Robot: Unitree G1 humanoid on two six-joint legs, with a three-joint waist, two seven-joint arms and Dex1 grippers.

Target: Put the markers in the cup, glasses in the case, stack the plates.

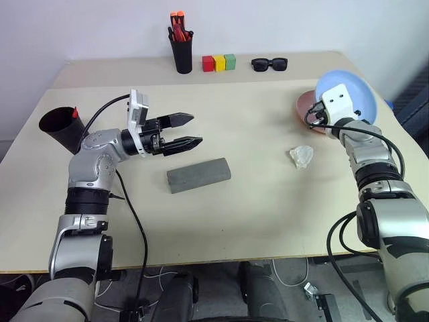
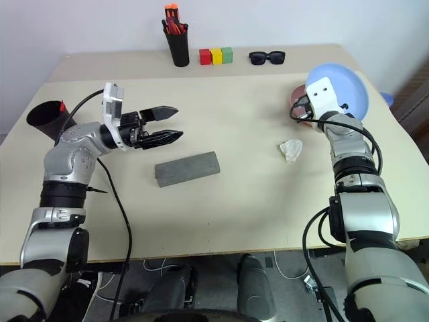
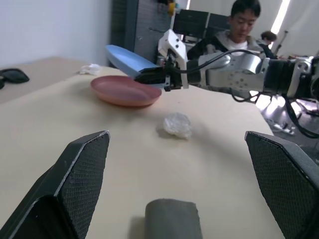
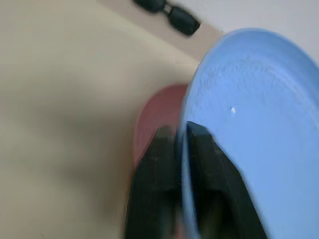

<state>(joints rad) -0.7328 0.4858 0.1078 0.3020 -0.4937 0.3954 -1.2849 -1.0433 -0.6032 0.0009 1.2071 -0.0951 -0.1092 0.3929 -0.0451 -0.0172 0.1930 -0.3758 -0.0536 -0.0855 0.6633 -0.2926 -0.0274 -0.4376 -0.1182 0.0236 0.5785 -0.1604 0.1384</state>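
The light blue plate [image 1: 350, 94] is up off the counter [image 1: 255, 201], tilted, its rim pinched between the 2 fingers of the right gripper [image 4: 180, 149] — it hangs over the salmon pink plate [image 3: 124, 90], which lies flat near the counter's right edge. Just in front of them sits a crumpled clear wrapper [image 1: 301, 156]. Mid-counter lies the closed grey case [image 1: 198, 175]. Above it the left gripper [image 1: 189, 131] hovers, fingers spread wide and empty. The black cup [image 1: 62, 127] stands at the far left, a red marker tip [image 1: 74, 112] showing inside.

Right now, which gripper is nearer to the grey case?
Left. The left gripper hovers open just above the grey case; the right gripper is far across the table, gripping the blue plate.
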